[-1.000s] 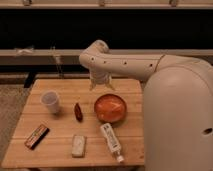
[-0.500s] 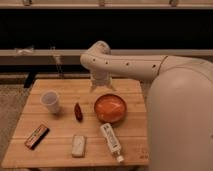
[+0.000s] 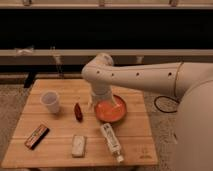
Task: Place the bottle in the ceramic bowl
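Observation:
The bottle is slim, whitish and clear with a pale label and lies flat on the wooden table, cap toward the front right, just in front of the ceramic bowl. The ceramic bowl is round, shallow and orange-red, at the table's middle right. My gripper hangs from the white arm over the bowl's left rim, above and behind the bottle, holding nothing I can see.
A white cup stands at the left. A small dark red object lies left of the bowl. A dark flat bar lies at the front left. A pale rectangular block lies left of the bottle.
The arm has come forward a little, bringing the gripper closer to the bowl's left rim. The objects on the table have not moved.

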Controlling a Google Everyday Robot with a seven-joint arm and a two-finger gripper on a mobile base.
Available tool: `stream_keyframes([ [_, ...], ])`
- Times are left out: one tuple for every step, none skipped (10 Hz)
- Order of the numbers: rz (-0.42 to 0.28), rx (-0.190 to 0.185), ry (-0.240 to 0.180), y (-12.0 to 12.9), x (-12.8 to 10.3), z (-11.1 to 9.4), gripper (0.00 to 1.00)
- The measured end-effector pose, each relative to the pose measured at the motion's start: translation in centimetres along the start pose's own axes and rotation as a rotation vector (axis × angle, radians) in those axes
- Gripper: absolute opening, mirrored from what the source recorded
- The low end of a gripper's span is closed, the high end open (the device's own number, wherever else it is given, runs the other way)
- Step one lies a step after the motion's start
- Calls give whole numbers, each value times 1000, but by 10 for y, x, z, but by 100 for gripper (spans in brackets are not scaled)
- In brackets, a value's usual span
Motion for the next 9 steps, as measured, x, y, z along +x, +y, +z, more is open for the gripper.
stream_keyframes([
  [-24,3,-42,-1,-23,18,80],
  [-33,1,-65,0,-32,32,80],
  [-38,1,-82,2,-39,46,80],
  [-39,-5,-104,8,-48,62,80],
  [-31,-15,-133,17,-58,80,80],
  [-30,-18,-147,19,-62,87,80],
  [-27,-25,-169,22,-65,96,80],
  [-26,-27,-191,24,-68,103,80],
  [-23,-25,-209,26,-70,107,80],
])
